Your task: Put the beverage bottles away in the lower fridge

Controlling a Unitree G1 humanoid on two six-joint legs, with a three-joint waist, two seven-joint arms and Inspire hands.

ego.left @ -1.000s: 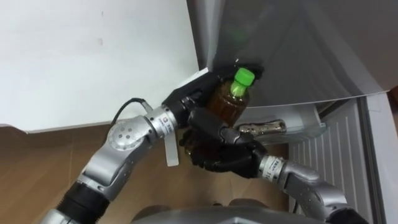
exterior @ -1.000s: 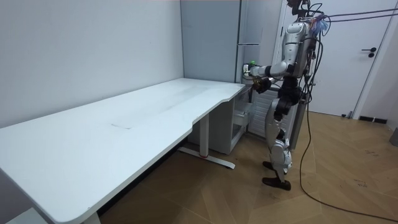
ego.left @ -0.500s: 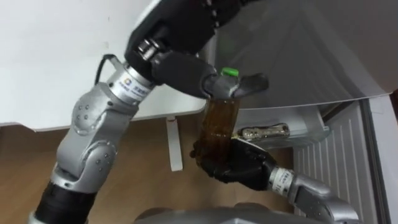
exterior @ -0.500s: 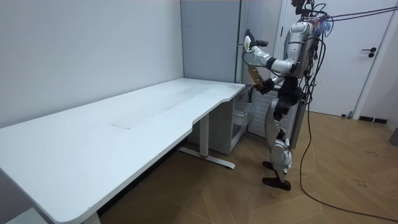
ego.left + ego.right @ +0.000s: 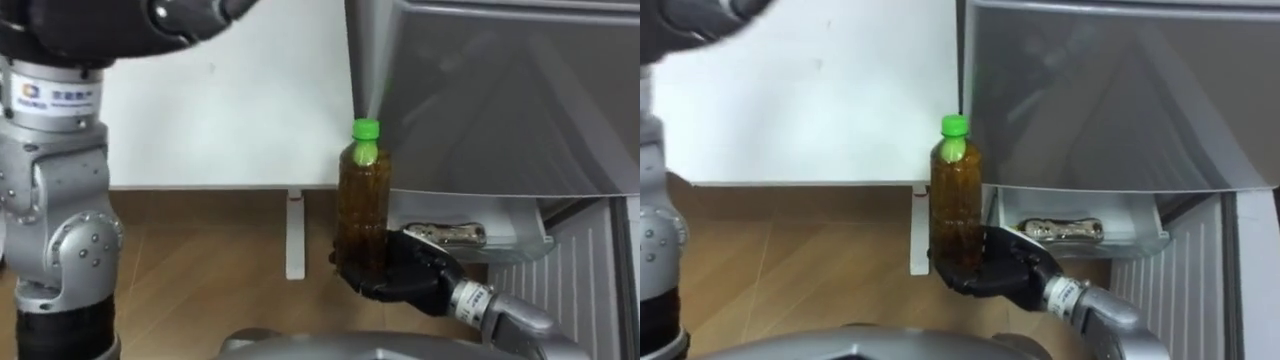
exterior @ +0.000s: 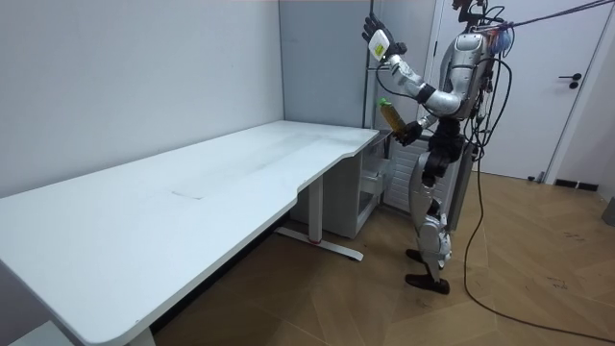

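Note:
A bottle of brown tea (image 5: 362, 215) with a green cap stands upright in my right hand (image 5: 405, 278), whose dark fingers are curled round its base. It is held in front of the grey fridge (image 5: 480, 100), just left of the open lower compartment. In the room view my left hand (image 6: 377, 37) is raised high above the bottle (image 6: 389, 114), fingers spread and holding nothing. My left forearm (image 5: 55, 190) fills the left edge of the left eye view.
A door shelf (image 5: 500, 240) in the open lower fridge holds another bottle (image 5: 447, 234) lying on its side. The white table (image 5: 220, 110) reaches up to the fridge's left side, with its leg (image 5: 294, 235) over wooden floor.
My left hand has let go of the bottle's cap end and swung up to about head height. The right hand alone now holds the bottle, more upright.

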